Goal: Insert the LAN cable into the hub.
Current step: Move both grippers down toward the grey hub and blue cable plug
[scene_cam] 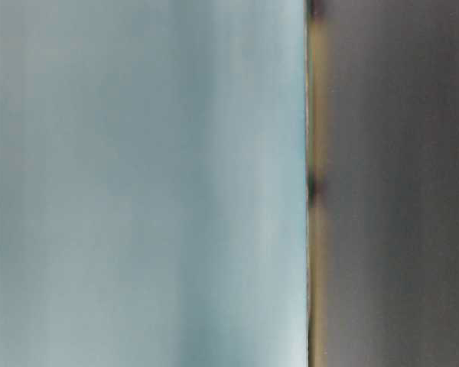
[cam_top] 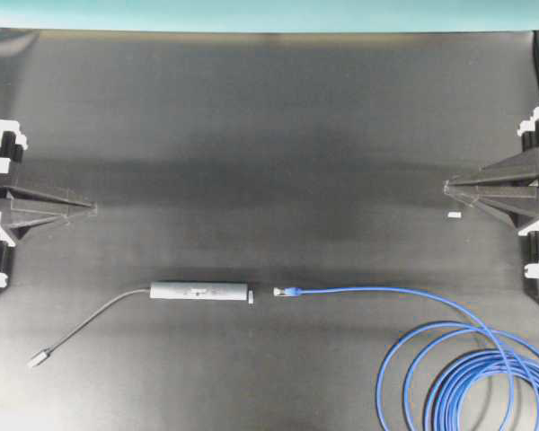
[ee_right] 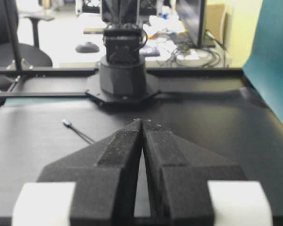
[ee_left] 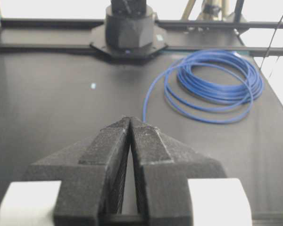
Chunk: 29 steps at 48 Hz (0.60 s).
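Observation:
The grey bar-shaped hub lies flat at the middle of the black table, its thin grey lead running left to a silver plug. Just right of the hub's end, with a small gap between, rests the plug of the blue LAN cable; its loops pile at the lower right and show as a coil in the left wrist view. My left gripper is shut and empty at the left edge. Far right, my right gripper is shut and empty too.
A small white scrap lies near the right gripper. Arm bases stand at both table ends: the right one and the left one. The silver plug shows in the right wrist view. The table-level view is only blur.

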Tool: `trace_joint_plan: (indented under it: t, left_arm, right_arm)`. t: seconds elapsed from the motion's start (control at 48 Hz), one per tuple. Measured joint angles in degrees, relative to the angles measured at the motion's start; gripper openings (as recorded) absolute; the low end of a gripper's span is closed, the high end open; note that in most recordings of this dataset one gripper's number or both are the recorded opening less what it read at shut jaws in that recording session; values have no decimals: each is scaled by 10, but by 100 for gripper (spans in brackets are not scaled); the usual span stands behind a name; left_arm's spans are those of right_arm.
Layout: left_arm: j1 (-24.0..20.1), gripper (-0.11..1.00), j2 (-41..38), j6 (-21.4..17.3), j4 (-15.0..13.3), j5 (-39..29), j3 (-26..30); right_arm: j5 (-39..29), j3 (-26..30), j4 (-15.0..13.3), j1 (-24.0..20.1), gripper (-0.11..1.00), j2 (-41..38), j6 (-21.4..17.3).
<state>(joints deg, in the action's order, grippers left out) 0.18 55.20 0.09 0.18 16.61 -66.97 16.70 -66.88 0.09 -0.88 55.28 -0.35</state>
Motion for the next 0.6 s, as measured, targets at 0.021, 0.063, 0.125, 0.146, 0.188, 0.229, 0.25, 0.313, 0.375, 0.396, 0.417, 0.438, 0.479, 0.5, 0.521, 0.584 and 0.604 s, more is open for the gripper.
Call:
trace_joint_plan:
  t: [0.021, 0.063, 0.125, 0.146, 0.188, 0.229, 0.25, 0.313, 0.375, 0.396, 0.417, 0.438, 0.479, 0.5, 0.521, 0.584, 0.604]
  left_arm:
    - [0, 6, -1, 4, 2, -4, 3]
    - [0, 2, -7, 17, 10, -22, 13]
    - [0, 0, -25, 40, 17, -60, 36]
    - [1, 0, -32, 46, 18, -71, 42]
    - [1, 0, -46, 56, 19, -100, 57]
    - [5, 0, -58, 61, 19, -121, 69]
    - [8, 0, -64, 62, 19, -134, 76]
    - [19, 0, -85, 61, 20, -164, 95]
    - [30, 0, -105, 59, 21, -192, 109]
    - [32, 0, -113, 59, 21, -200, 113]
    - [34, 0, -123, 58, 21, -210, 120]
    - [36, 0, -131, 57, 21, -218, 124]
    - [38, 0, -148, 55, 21, -230, 132]
    - [40, 0, -156, 54, 21, -236, 137]
    - [41, 0, -163, 51, 21, -241, 142]
    - [47, 0, -192, 44, 22, -248, 153]
    - [49, 0, -200, 43, 21, -248, 157]
  right_arm:
    - [-1, 0, 0, 0, 3, -1, 0]
    - [-4, 2, 1, 0, 3, -4, 0]
    - [-33, 11, 6, 0, 0, -13, -1]
    - [-47, 17, 8, 0, 0, -19, -2]
    - [-83, 29, 11, 0, 0, -33, -5]
    - [-122, 45, 13, 0, 0, -47, -8]
    - [-142, 53, 13, 0, 0, -57, -9]
    - [-197, 75, 13, 0, 0, -83, -11]
    - [-242, 92, 14, -1, 0, -110, -12]
    - [-254, 98, 14, -1, 0, -120, -12]
    - [-274, 106, 14, -1, 0, -134, -12]
    - [-287, 113, 13, -1, 0, -147, -12]
    - [-308, 125, 14, -4, 0, -171, -13]
    - [-316, 130, 13, -6, 0, -184, -13]
    - [-326, 136, 14, -11, 0, -196, -13]
    - [-347, 153, 14, -27, 0, -232, -13]
    - [-352, 159, 14, -33, 0, -243, -13]
